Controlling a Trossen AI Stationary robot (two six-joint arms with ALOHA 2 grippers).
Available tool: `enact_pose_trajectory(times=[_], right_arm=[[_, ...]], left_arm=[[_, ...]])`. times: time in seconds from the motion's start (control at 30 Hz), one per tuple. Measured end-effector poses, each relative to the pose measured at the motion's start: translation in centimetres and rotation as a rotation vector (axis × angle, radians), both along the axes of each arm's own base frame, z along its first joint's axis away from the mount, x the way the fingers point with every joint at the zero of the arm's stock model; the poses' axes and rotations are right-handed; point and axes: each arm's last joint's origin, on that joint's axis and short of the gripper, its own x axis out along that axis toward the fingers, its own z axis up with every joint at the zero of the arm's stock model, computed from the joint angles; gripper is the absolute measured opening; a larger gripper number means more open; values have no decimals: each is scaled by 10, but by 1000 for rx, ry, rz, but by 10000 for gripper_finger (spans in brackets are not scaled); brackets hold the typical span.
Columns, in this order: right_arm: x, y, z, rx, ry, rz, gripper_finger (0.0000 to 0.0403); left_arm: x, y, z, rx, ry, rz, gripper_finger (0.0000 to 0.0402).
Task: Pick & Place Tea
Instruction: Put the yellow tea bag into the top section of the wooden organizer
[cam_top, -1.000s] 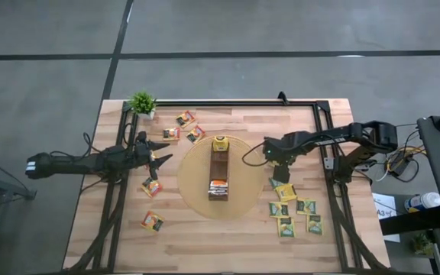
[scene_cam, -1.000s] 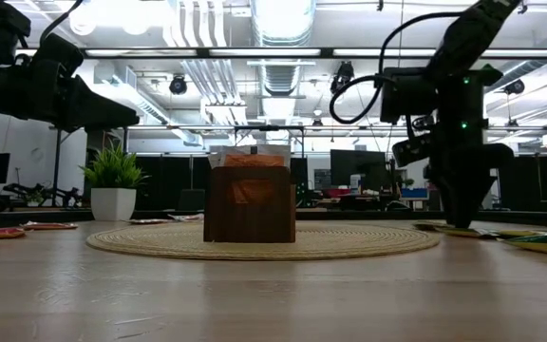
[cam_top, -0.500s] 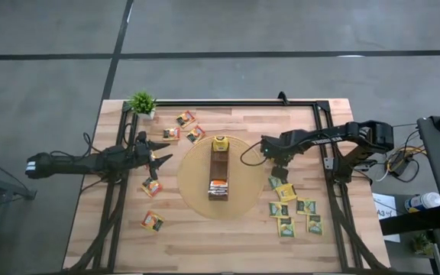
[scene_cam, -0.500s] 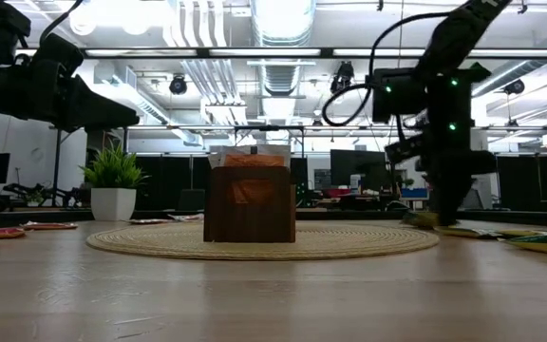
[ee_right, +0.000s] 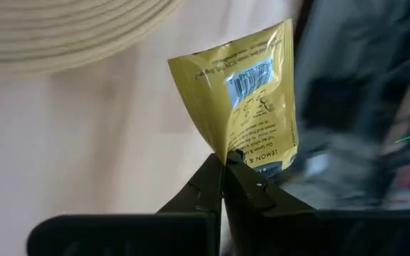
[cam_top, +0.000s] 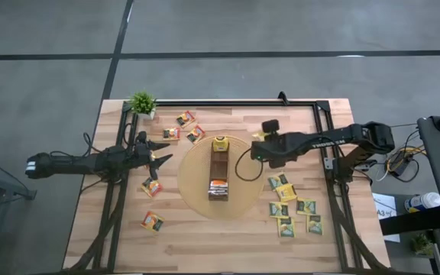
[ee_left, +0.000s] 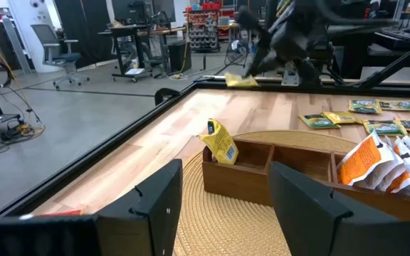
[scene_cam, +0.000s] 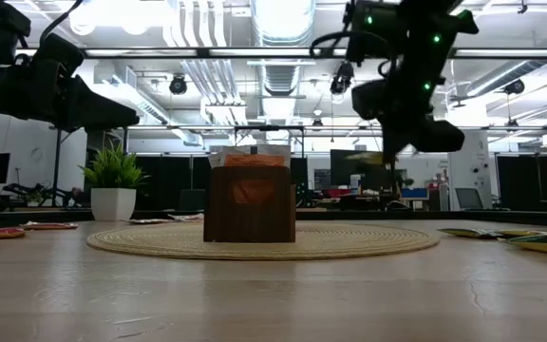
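My right gripper (ee_right: 225, 169) is shut on a yellow tea sachet (ee_right: 251, 89) in the air by the right rim of the round woven mat (cam_top: 193, 195). The left wrist view also shows that sachet (ee_left: 242, 80). On the mat lies the long brown box (cam_top: 218, 172), with a yellow sachet (cam_top: 220, 143) at its far end and orange ones (cam_top: 218, 186) nearer. My left gripper (cam_top: 163, 153) waits open, left of the mat. More tea sachets (cam_top: 292, 206) lie flat at the right, and orange ones (cam_top: 151, 187) lie at the left. My right gripper pinches the yellow sachet's printed edge (ee_right: 235, 153) between its two fingertips. The fingers come slanting down from the table's right side. The sachet sticks out past the fingertips, creased at the pinch, and is lifted clear of the table.
A small potted plant (cam_top: 142, 103) stands at the far left corner. Orange sachets (cam_top: 186, 118) lie near it. A black frame rail (cam_top: 323, 122) runs along the table's far and side edges. Bare wood lies along the near edge (cam_top: 220, 244).
My right gripper has shut on a yellow sachet among those at the right. It has lifted the sachet clear of the table and carried it up and toward the mat. The wrist rolled on the way. My left arm has kept still.
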Motion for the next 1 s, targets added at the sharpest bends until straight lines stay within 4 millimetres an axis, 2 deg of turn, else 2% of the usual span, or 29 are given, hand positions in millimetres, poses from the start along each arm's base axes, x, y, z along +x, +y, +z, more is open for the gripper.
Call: enact_pose_trajectory(times=[0.13,0.3,0.43,0.53,0.73,0.83,1.0], right_arm=[[10,8,11,-142,51,133,8],[20,12,24,-331,81,204,8],[29,16,26,-449,156,301,8],[38,19,23,-509,215,383,8],[64,22,0,-649,401,468,8],[75,21,-16,-673,482,500,8],[92,22,-32,-684,520,505,8]], left_arm=[[0,0,0,0,0,1,202],[0,0,0,0,0,1,202],[0,0,0,0,0,0,202],[0,0,0,0,0,0,202],[0,0,0,0,3,1,202],[0,0,0,0,4,0,202],[0,0,0,0,4,0,202]])
